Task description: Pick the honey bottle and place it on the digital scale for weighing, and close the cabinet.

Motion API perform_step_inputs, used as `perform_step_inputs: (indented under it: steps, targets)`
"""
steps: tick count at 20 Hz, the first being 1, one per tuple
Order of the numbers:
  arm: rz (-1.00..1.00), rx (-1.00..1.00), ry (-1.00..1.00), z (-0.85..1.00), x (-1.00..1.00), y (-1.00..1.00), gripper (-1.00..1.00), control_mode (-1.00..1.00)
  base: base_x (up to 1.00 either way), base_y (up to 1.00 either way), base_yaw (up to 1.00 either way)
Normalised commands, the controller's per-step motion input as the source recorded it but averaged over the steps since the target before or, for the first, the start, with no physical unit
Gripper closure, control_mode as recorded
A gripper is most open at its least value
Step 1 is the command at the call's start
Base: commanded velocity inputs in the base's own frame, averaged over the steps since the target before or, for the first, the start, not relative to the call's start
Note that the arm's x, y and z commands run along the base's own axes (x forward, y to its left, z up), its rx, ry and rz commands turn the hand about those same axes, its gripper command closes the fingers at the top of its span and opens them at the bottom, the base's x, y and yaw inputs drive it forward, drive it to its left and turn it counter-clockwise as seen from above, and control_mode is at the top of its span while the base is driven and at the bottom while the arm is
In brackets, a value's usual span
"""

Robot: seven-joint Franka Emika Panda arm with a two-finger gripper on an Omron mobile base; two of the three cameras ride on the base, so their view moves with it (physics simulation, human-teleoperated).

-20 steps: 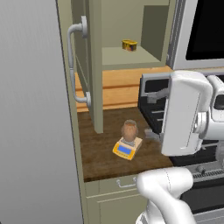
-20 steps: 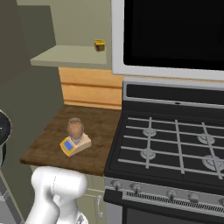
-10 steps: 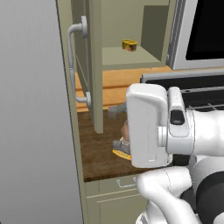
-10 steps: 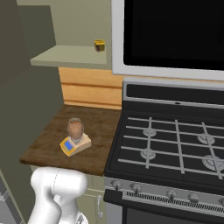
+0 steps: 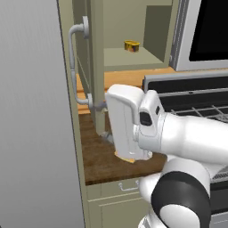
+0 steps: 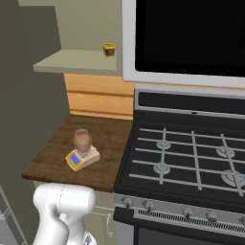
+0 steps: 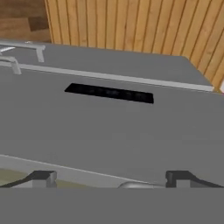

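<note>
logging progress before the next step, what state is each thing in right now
small brown urn-shaped honey bottle: upright on the scale, pale lid on
flat yellow-orange digital scale: on the dark wooden counter, carrying the bottle
tall olive-beige cabinet door: open, not yet closed
short yellow tin: standing on the cabinet shelf
robot hand: empty, fingertips apart
black stove: burners bare

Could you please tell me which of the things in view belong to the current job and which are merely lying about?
Belonging to the job:
honey bottle, standing on the digital scale
cabinet, door open, with its curved handle

Lying about:
yellow tin on the cabinet shelf
stove beside the wooden counter
</note>
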Motion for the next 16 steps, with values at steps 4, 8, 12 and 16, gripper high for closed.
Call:
perform_step_inputs:
  steps: [4, 8, 12, 16]
  targets:
    - [-0.08, 0.01, -0.01, -0.17, 0.29, 0.31, -1.0, -1.0, 0.0, 0.0, 0.0]
    - [-0.06, 0.05, 0.0, -0.16, 0.16, 0.31, -1.0, -1.0, 0.0, 0.0, 0.0]
    - [-0.08, 0.04, 0.0, -0.01, 0.42, 0.01, -1.0, -1.0, 0.0, 0.0, 0.0]
    - [-0.11, 0.0, 0.0, -0.01, 0.88, 0.0, -1.0, -1.0, 0.0, 0.0, 0.0]
